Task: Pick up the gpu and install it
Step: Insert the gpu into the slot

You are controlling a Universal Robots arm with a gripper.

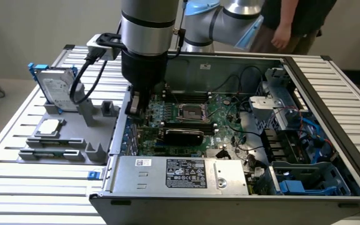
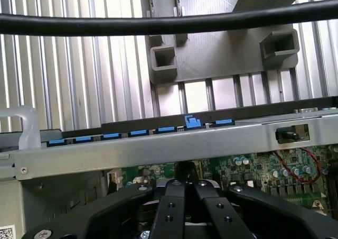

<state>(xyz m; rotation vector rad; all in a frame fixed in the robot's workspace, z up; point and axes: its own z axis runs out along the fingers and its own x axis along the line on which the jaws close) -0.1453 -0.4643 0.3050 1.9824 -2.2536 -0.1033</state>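
At the exterior view's left stood the grey parts holder [image 1: 61, 140], with one silver hard drive in a blue frame [image 1: 58, 91] upright at its far end and one processor chip [image 1: 48, 126] lying flat nearer. I counted two empty upright posts on it, seen close in the wrist view as square sockets [image 2: 163, 59].

Moving right, my pincer [image 1: 135, 105] hung inside the open computer case [image 1: 330, 108], just over its left wall and above the motherboard [image 1: 192, 112]. My fingers [image 2: 171, 210] were drawn fully together. They pinched nothing between them; I saw no card in them.

The gpu [image 1: 183, 133] lay low in the case, just right of my pincer, black cover showing, resting across the board near the one bare processor socket [image 1: 189, 112]. It looked seated in a slot, though I could not be sure. I judged it light and stiff but fragile: best held by the long edges of the black cover or near the bracket, never by the contacts or the bare green board.

Nearer sat one power supply [image 1: 180, 174], and at the far right one person [image 1: 292, 23] stood behind the case.
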